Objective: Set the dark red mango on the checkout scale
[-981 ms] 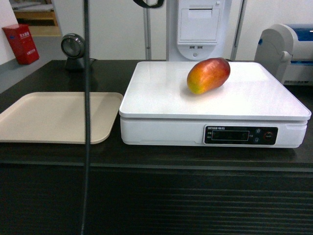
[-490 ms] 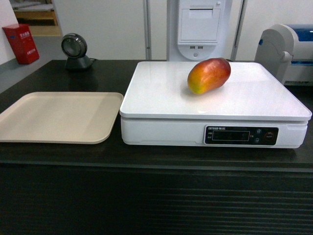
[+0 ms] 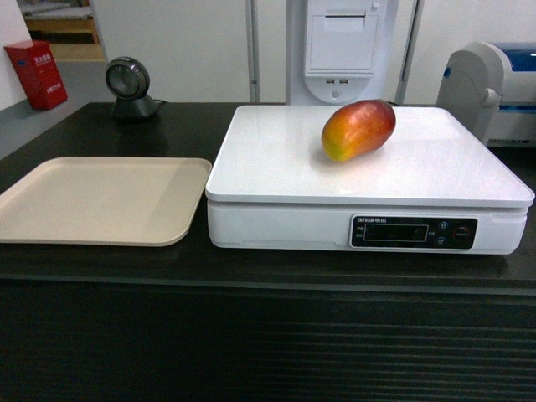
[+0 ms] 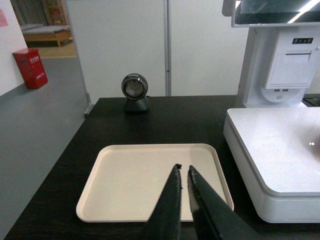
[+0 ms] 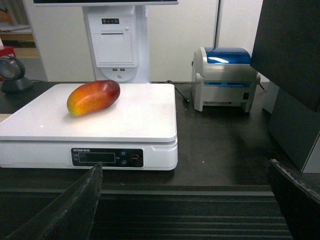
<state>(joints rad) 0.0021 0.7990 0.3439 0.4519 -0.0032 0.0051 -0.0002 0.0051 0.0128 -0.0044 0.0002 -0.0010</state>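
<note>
Mango [image 3: 358, 129] lies on its side on the glossy white plate of the scale [image 3: 276, 167], toward the back and a little right of the plate's middle in the head view. Its dark red end points toward the rear right, and its orange-yellow end toward the front left. Nothing touches it. The scale sits on the dark top of the checkout [image 3: 126, 264], with its black display strip facing the ribbed front panel's side.

Just left of the scale, apart from it by a narrow strip of counter, lies a beige tray [image 3: 100, 201]. A small round scanner [image 3: 130, 84] stands at the back left of the counter, and a red box [image 3: 36, 74] sits on the floor by the wall beyond. A white receipt terminal [image 3: 339, 46] rises behind the scale, and a label printer [image 5: 226, 77] with a blue lid stands to the scale's right.

No arm shows in the head view. The left gripper [image 4: 183, 176] points forward from in front of the counter, short of the tray, its two dark fingers pressed nearly together with nothing between them. The right gripper [image 5: 185, 200] is spread wide, one finger [image 5: 70, 210] at each lower corner of its wrist view, low in front of the counter and empty.
</note>
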